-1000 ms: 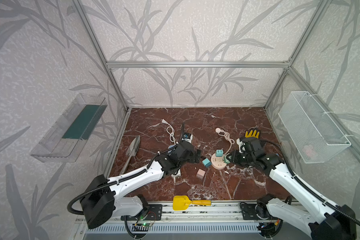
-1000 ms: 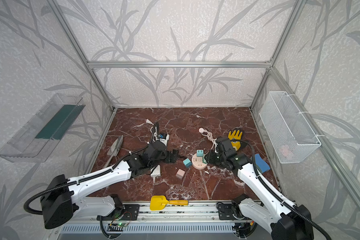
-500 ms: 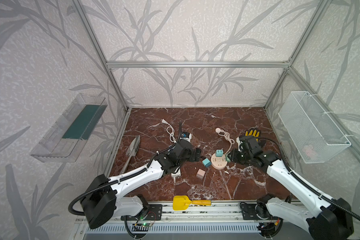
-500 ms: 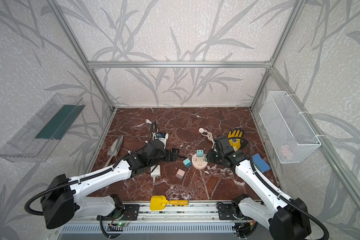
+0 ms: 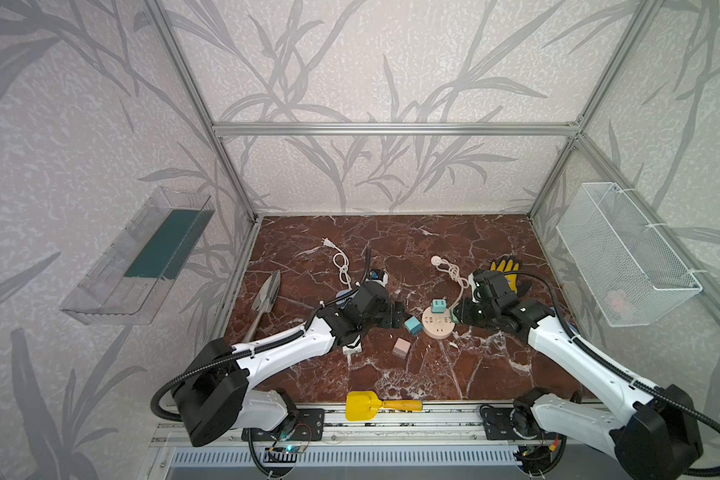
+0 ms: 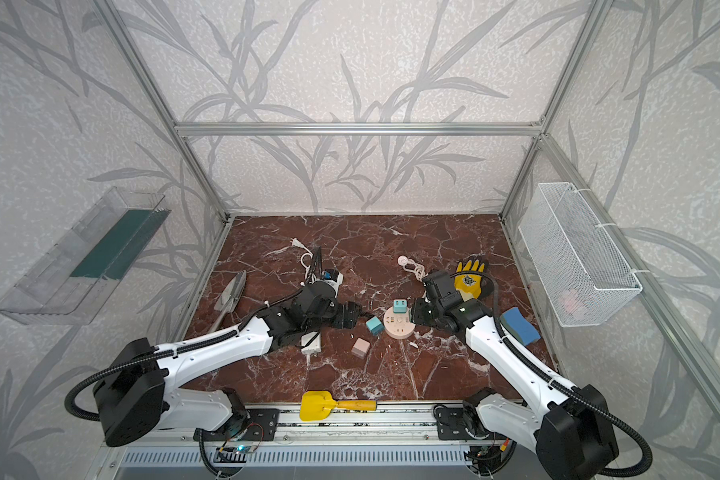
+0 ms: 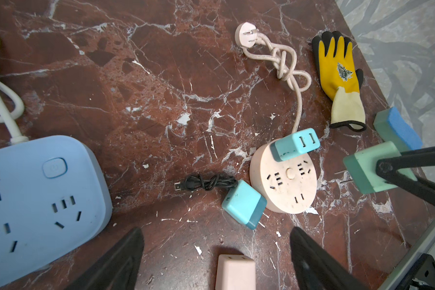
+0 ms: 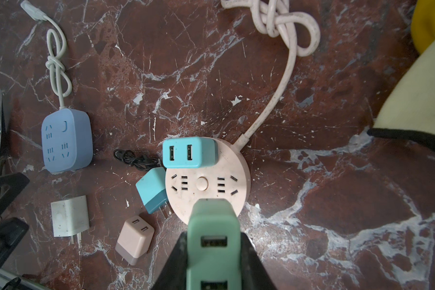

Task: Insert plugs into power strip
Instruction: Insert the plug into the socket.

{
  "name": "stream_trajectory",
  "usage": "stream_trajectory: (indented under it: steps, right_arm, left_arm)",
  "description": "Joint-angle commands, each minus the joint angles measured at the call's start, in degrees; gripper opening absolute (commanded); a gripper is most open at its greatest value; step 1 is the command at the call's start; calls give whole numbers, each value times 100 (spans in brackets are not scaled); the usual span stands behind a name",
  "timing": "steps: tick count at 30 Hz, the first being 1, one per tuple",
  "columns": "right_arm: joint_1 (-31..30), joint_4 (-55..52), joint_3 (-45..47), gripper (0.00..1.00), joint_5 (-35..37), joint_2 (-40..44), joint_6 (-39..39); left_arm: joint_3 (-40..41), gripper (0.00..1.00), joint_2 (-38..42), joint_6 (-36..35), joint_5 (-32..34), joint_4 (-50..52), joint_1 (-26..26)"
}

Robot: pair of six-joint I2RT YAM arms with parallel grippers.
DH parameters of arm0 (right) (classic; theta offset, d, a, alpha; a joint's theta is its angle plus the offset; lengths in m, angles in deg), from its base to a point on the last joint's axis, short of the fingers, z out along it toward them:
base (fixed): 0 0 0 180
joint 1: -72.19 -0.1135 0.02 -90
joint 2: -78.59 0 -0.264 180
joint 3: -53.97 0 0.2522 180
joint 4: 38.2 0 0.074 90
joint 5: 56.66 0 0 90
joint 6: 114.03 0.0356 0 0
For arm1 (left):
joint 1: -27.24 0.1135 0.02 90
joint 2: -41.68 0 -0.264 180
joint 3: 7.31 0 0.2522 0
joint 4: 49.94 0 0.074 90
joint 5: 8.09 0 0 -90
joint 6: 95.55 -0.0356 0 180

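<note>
**Tabletop** (image 7: 161, 88): red-brown marble-look slab, white-veined, low sheen, pitted in patches.
**Round power strip** (image 7: 284, 185): pale pink matt plastic, finely speckled and scuffed.
**Plugged teal adapter** (image 7: 295, 144), **loose teal adapter** (image 7: 244, 203), **green adapter** (image 8: 212, 226), **pink adapter** (image 8: 135, 237): smooth satin plastic.
**White charger block** (image 8: 70, 216): matt plastic (smudged grey on its face).
**Blue power strip** (image 7: 35, 190): smooth, matt plastic.
**Glove** (image 7: 339, 77): knitted cloth cuff, yellow rubbery coating, black rough-looking fingertips.
**Sponge** (image 7: 399, 125): blue foam on a green layer.
**Basket** (image 5: 624, 257): white wire mesh.
**Frame** (image 5: 391, 129): dull silver metal profile.
**Wall tray** (image 5: 138, 257): clear, glossy plastic.
</note>
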Motion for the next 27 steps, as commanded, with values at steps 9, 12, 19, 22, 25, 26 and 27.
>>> stream_trajectory:
  steps: [9,12,19,22,25,26,27]
  right_arm:
    - [-388,171,-191,0,572,-318,-112]
    - [-423,240,-193,0,655,-412,-130]
    - [-468,454,-191,0,757,-610,-216]
    - [-466,498,-198,0,787,-687,-244]
    - [-466,529,-182,0,823,-746,-253]
    - [-468,543,-172,0,840,-760,-244]
    - [-471,571,-157,0,841,-768,-244]
  left_arm:
    - [-127,90,-60,50,-117,97,31]
    - [-113,90,-42,35,-107,100,30]
    - [-99,90,-33,19,-95,98,31]
    - [-102,90,-30,7,-107,99,31]
    - [-92,90,-33,-1,-94,88,31]
    - [-84,90,-33,-2,-96,85,31]
    - [-84,90,-33,-3,-94,79,31]
